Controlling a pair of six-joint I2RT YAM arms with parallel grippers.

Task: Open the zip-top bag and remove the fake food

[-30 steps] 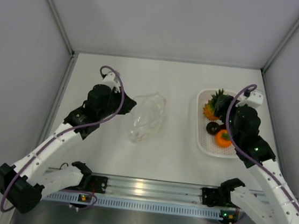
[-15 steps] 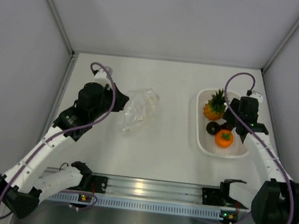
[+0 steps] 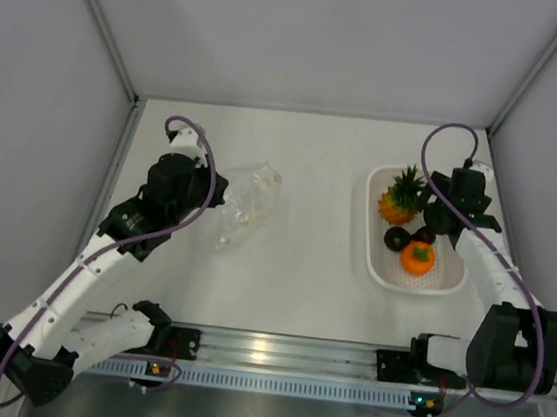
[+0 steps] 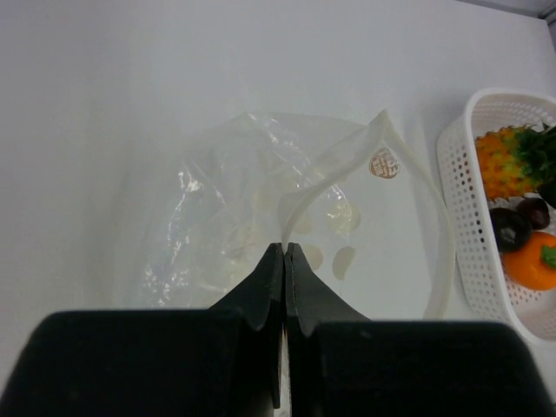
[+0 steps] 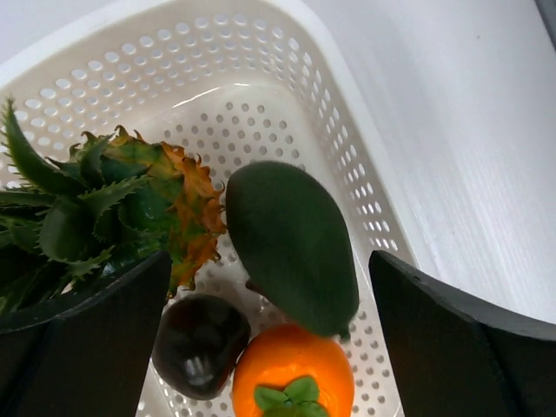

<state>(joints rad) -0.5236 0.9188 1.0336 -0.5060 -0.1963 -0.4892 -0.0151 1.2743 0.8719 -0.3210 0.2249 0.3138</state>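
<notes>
The zip-top bag (image 3: pixel 243 202) lies left of centre, clear, crinkled and empty, its mouth open with the white zip strip (image 4: pixel 437 233) looped wide. My left gripper (image 3: pixel 215 197) is shut on the bag's edge (image 4: pixel 284 248). The fake food lies in the white perforated basket (image 3: pixel 370 251): the pineapple (image 3: pixel 401 196), the orange fruit (image 3: pixel 417 257) and the dark brown piece (image 3: pixel 396 238). The right wrist view also shows the dark green piece (image 5: pixel 291 243) beside the pineapple (image 5: pixel 130 195). My right gripper (image 3: pixel 437 217) hangs open and empty over the basket (image 5: pixel 269 287).
Grey walls close in the white table on the left, back and right. The basket's right rim (image 5: pixel 352 122) lies close to the right wall. Both arm bases sit on the rail at the near edge (image 3: pixel 262 353).
My left gripper has dragged the bag left and a little farther back. My right arm has come down lower over the basket's far right corner.
</notes>
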